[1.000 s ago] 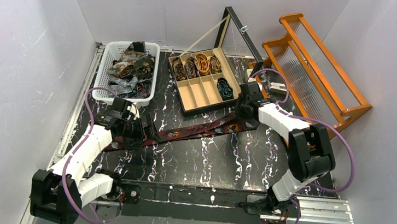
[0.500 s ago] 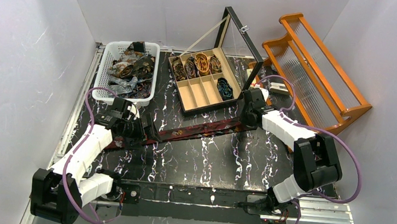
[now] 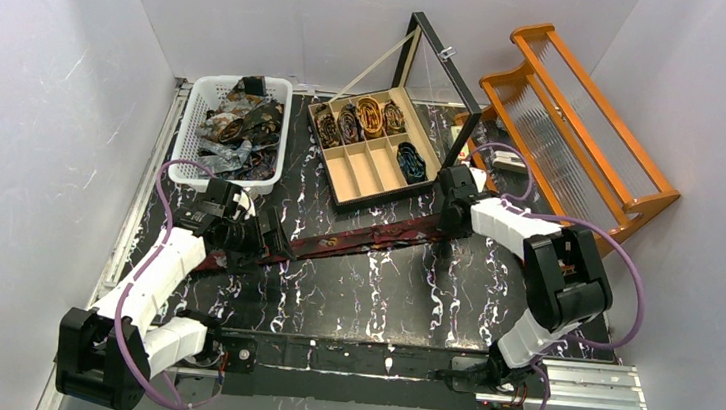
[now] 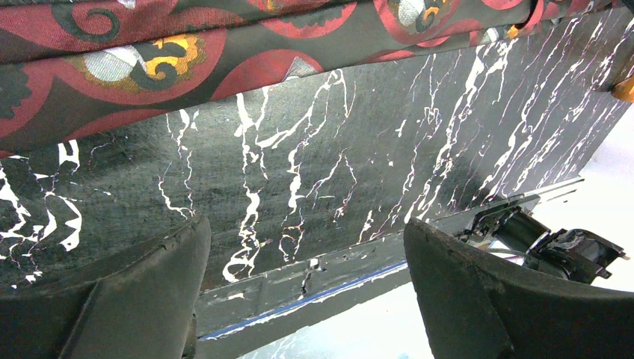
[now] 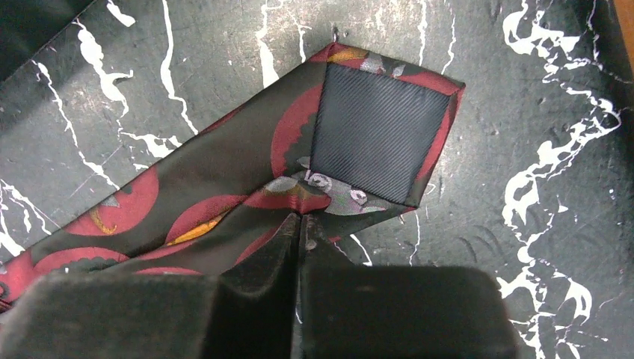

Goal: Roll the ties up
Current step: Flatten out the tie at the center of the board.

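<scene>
A dark tie (image 3: 366,237) with red and gold swirls lies stretched across the black marbled table between both arms. My right gripper (image 3: 444,221) is shut, its tips pinching a fold of the tie (image 5: 224,179) near its narrow end, where the grey lining shows turned up; in the right wrist view the gripper (image 5: 301,224) has no gap. My left gripper (image 3: 273,240) is open at the tie's wide end. In the left wrist view the tie (image 4: 187,52) runs along the top, and the gripper (image 4: 306,277) holds nothing between its fingers (image 4: 142,292).
A white basket (image 3: 183,153) of loose ties stands at the back left. A wooden compartment box (image 3: 366,183) with rolled ties (image 3: 370,115) and a raised lid (image 3: 443,62) sits at the back centre. An orange rack (image 3: 588,126) stands at the right.
My right gripper has shifted slightly to the front and right with the tie's narrow end, drawing the tie straighter. Its elbow has swung. The left arm has stayed put.
</scene>
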Robot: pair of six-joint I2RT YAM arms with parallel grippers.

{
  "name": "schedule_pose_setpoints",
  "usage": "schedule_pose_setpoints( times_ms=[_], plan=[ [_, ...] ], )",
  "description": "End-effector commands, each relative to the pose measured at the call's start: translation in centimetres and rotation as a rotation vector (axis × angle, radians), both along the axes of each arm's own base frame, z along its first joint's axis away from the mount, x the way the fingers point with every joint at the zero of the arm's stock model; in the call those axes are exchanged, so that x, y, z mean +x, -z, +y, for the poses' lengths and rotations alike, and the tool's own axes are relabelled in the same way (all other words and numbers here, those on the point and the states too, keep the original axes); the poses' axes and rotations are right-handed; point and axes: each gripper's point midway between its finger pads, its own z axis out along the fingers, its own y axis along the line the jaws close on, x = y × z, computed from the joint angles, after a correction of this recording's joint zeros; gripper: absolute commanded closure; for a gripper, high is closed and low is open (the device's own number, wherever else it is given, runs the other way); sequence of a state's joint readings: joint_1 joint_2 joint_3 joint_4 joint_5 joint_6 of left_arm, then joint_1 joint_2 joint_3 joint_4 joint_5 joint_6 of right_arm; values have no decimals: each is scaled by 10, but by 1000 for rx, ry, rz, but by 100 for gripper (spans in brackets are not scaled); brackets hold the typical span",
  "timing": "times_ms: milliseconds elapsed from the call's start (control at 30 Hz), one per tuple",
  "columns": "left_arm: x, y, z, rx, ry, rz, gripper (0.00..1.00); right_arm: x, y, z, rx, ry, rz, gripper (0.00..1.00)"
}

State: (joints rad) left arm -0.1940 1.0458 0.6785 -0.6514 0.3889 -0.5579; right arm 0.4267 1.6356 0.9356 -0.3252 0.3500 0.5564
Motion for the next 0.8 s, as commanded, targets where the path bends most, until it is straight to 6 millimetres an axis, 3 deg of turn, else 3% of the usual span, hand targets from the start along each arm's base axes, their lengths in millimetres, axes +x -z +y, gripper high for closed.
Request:
schedule_pose_setpoints(
  times_ms=[0,67,200,300,400,600,767],
  plan=[
    [-4,1,0,2,15,8,2,11,-12,1,-12,-7,-13,80],
    [-4,1,0,4,14,8,2,9,-21,2,0,-23,-31,63],
    [-3,0,1,10,9,1,2,-1,-52,18,126,-91,-99,51],
    [-1,0,1,13,2,-3,2,-25,-66,61,372,-261,-123,50],
    [1,0,2,15,-2,-10,2,-40,-77,100,570,-324,-144,50],
    [1,-4,1,7,-10,-23,2,-51,-73,161,528,-455,-121,49],
    [-1,-4,2,7,-16,-19,2,-41,-47,165,448,-432,-49,50]
  ],
)
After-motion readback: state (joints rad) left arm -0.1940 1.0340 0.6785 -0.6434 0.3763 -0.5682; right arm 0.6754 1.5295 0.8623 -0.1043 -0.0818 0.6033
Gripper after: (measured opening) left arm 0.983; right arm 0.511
